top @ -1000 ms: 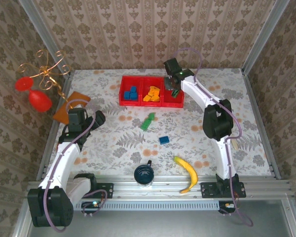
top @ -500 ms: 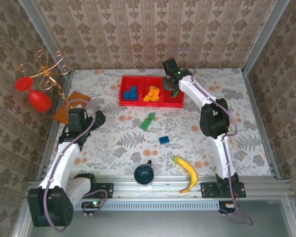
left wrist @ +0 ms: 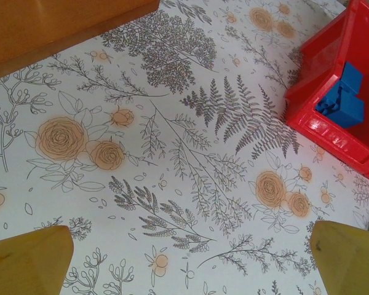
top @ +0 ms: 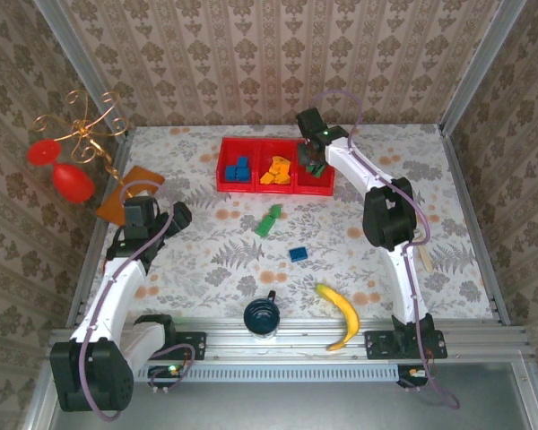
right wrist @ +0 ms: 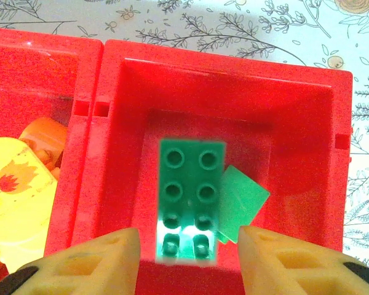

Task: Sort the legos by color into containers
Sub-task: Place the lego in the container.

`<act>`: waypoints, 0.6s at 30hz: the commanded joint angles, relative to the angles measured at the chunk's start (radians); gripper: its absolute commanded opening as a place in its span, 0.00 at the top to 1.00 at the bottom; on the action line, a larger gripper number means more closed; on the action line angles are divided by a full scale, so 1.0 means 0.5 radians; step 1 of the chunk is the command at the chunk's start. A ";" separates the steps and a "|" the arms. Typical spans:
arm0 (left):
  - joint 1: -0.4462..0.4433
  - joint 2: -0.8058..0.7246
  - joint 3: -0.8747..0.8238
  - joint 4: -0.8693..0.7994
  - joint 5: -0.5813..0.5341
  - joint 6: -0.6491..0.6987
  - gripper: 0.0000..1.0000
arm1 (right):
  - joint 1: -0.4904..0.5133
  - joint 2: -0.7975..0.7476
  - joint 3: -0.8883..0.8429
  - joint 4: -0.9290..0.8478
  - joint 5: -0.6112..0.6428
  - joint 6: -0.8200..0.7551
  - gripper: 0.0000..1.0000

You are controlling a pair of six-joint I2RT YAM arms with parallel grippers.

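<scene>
A green lego brick (right wrist: 190,203) is in the right box of the red tray (right wrist: 227,64), right beside a smaller green piece (right wrist: 243,203). The right hand (right wrist: 187,246) hangs over it with its fingers apart, holding nothing. Orange-yellow legos (top: 275,170) sit in the middle box and blue legos (top: 239,170) in the left box. Some green legos (top: 269,220) and one blue lego (top: 298,254) lie on the flowery surface (top: 206,260). The left hand (top: 181,215) is wide open and empty.

Green lego (top: 269,220), blue lego (top: 298,254) near red tray (top: 251,188)
</scene>
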State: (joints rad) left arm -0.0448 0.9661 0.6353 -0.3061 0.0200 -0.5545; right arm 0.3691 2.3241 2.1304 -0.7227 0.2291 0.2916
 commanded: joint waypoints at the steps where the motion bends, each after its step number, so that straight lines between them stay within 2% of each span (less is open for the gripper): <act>1: 0.013 -0.022 0.046 -0.030 0.024 0.018 0.00 | -0.008 -0.052 -0.035 -0.037 -0.004 0.014 0.51; 14: 0.014 -0.121 0.029 -0.075 0.016 0.032 0.00 | 0.020 -0.301 -0.236 -0.013 -0.015 0.057 0.43; 18: 0.013 -0.137 0.021 -0.075 0.006 0.031 0.00 | 0.055 -0.433 -0.368 -0.003 0.018 0.108 0.37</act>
State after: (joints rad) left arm -0.0441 0.9157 0.6353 -0.3149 0.0231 -0.5541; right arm 0.3809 2.1899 1.9778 -0.7216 0.2260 0.3119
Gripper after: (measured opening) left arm 0.999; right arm 0.618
